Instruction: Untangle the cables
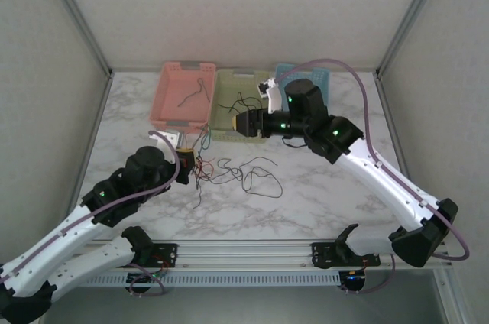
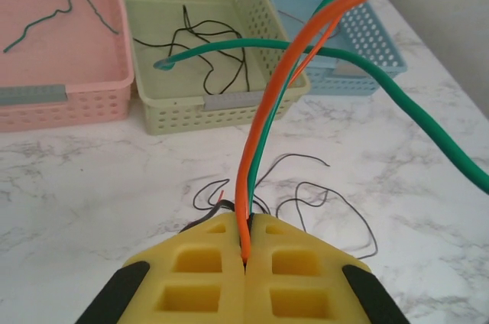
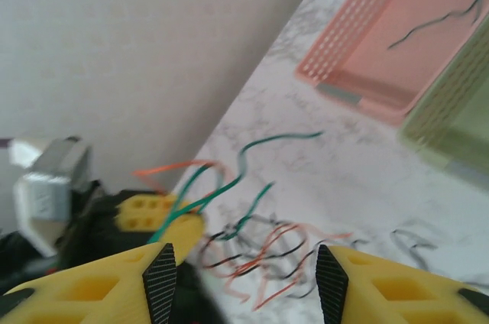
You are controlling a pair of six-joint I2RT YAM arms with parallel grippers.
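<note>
Between your left fingers [image 2: 210,267], orange and green cables [image 2: 244,186] are clamped, above the tangle [image 1: 223,171] lying on the counter [image 1: 328,209]; your right fingers [image 3: 162,282] stand apart, holding nothing, over the pale green basket [image 1: 226,79].

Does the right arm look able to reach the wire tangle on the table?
Probably yes: the right gripper faces the wire tangle with jaws apart, nothing between; the left gripper grips strands nearby.
</note>
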